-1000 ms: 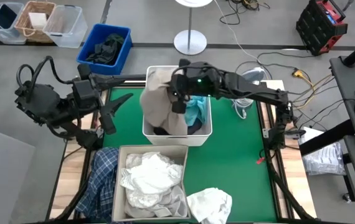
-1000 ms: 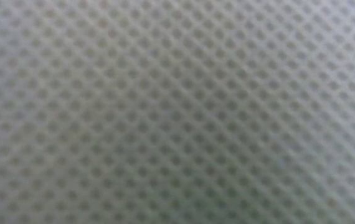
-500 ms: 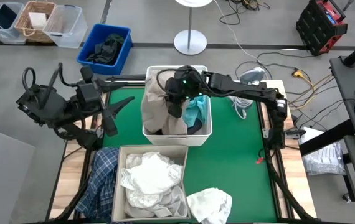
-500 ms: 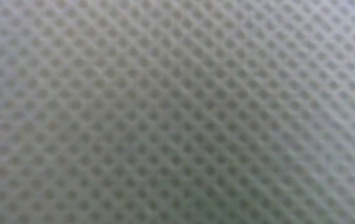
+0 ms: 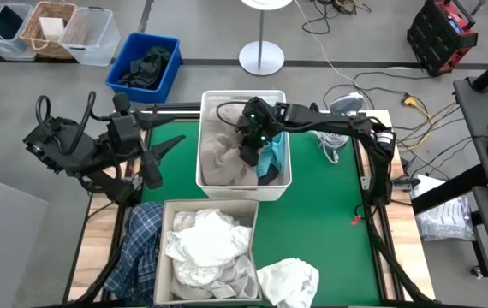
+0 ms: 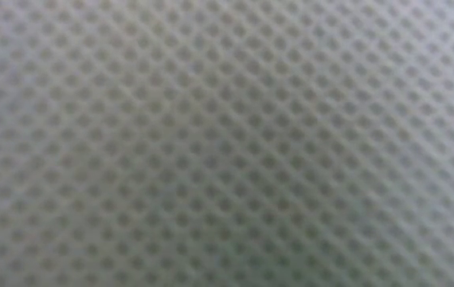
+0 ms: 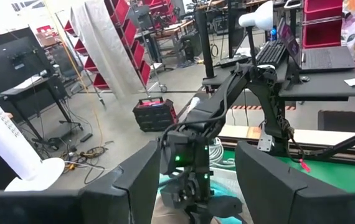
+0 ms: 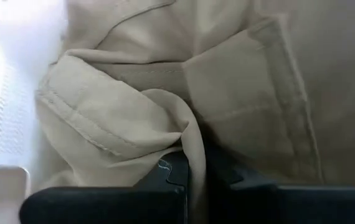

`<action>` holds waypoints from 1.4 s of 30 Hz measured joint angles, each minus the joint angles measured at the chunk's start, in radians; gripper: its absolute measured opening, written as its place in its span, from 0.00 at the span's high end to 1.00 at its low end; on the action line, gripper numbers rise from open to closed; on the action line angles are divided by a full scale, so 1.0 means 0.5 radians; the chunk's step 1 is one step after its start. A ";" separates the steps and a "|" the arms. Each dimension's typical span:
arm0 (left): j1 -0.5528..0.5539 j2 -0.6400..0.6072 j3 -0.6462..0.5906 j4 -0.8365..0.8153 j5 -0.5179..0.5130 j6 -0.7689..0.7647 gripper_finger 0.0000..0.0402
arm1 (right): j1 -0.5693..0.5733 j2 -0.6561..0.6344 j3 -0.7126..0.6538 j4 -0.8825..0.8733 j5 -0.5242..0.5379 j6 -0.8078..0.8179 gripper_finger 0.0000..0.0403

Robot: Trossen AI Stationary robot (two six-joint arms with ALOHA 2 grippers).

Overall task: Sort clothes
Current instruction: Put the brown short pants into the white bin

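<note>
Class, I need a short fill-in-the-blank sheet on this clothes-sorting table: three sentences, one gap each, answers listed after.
1. The right hand is shut on the ______ garment inside the white bin.
2. Beside that garment in the same bin lies a ______ garment.
3. The plaid shirt hangs over the table's ______ edge, near the waiting left hand.

Missing words: beige; teal; left

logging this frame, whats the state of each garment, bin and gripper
beige garment: in the white bin, pinched
right gripper: shut on the beige garment
left gripper: open, empty
teal garment: in white bin
white clothes: piled in grey bin
plaid shirt: on table
</note>
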 joint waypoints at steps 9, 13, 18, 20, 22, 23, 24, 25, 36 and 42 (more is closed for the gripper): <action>0.000 0.000 0.000 -0.078 0.001 -0.118 0.54 | -0.054 -0.001 -0.091 -0.105 0.000 0.006 0.97; 0.000 0.000 0.000 -0.138 0.001 -0.204 0.54 | -0.052 -0.023 0.045 -0.229 -0.001 0.011 0.93; 0.000 0.000 0.000 -0.178 0.000 -0.260 0.54 | -0.034 -0.037 0.391 -0.667 0.161 -0.150 0.79; 0.000 0.000 0.000 -0.179 -0.001 -0.264 0.54 | -0.028 -0.032 0.533 -0.831 0.243 -0.205 0.73; 0.000 0.000 0.000 -0.179 -0.002 -0.266 0.54 | -0.028 -0.032 0.653 -0.915 0.288 -0.258 0.67; 0.000 0.000 0.000 -0.179 -0.002 -0.266 0.54 | -0.028 -0.032 0.710 -0.944 0.295 -0.288 0.64; 0.000 0.000 0.000 -0.179 -0.003 -0.266 0.54 | -0.031 -0.032 0.758 -0.954 0.296 -0.306 0.62; 0.000 0.000 0.000 -0.178 -0.014 -0.266 0.54 | -0.032 -0.032 0.804 -0.956 0.297 -0.314 0.60; 0.000 0.002 0.000 -0.178 -0.159 -0.263 0.54 | -0.079 -0.012 0.751 -0.293 0.298 -0.343 0.71; 0.000 0.002 0.000 -0.178 -0.160 -0.268 0.54 | -0.087 0.146 0.614 -0.165 0.256 -0.263 0.95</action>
